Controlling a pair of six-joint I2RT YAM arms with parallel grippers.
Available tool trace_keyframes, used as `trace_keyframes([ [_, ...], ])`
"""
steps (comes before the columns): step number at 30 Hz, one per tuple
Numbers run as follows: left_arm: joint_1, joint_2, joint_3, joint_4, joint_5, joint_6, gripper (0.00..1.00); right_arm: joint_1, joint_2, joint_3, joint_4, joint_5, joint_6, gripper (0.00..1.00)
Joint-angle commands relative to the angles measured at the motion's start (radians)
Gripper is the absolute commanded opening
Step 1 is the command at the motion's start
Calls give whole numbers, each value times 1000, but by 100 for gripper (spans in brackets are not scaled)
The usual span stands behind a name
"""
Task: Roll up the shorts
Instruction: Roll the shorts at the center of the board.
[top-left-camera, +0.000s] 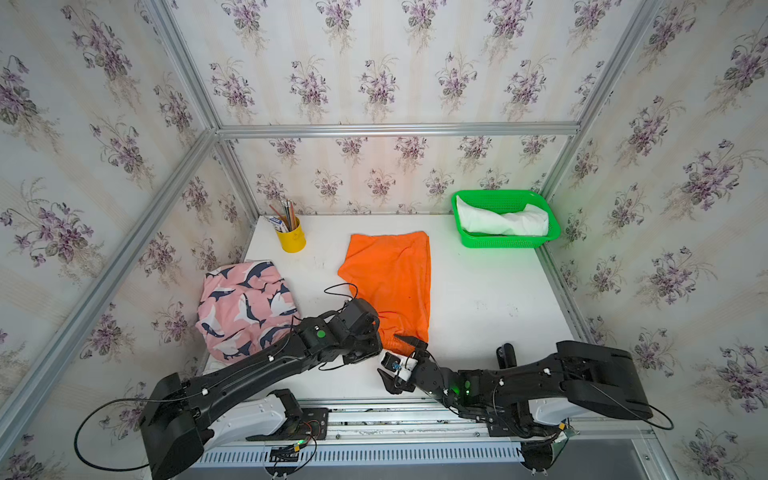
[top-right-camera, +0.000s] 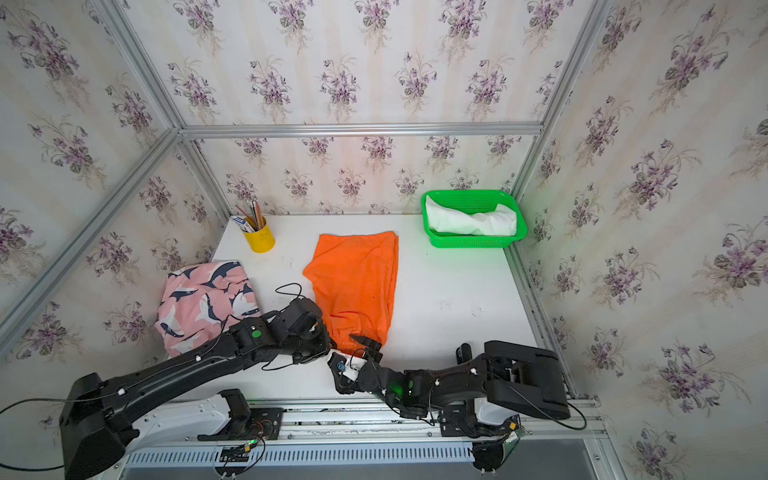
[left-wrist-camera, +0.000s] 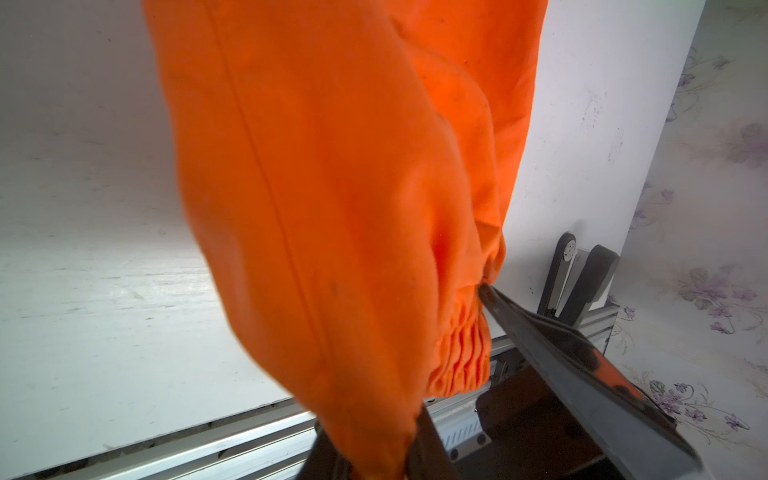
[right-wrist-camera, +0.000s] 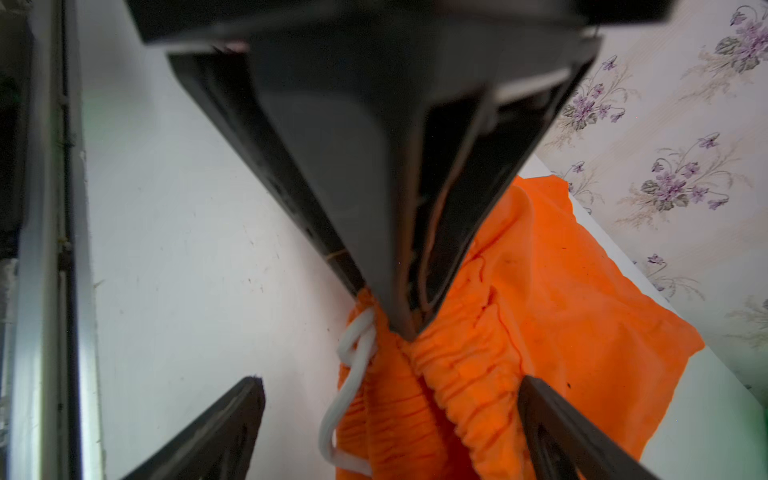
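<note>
Lying rumpled, unrolled: orange shorts (top-left-camera: 390, 278)

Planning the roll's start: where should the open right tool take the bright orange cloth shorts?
The gathered waistband, from the table's near edge: that bunched end of the bright orange cloth shorts lies nearest it, and the left tool pinches it beside the white drawstring.

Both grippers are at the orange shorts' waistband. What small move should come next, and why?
Probably close the right gripper on the waistband: its jaws stand open astride it, while the left gripper pinches the orange shorts there. Then both can start the roll.
</note>
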Motion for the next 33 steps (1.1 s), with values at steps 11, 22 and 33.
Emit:
trace_keyframes([
  [11,5,-25,22,0,9,4,19,12,277,36,416,329,-338,100],
  [22,16,-23,28,5,40,5,20,23,231,-38,444,317,-368,100],
  [33,17,-47,-4,-16,30,-12,19,28,349,-88,738,472,-590,83],
])
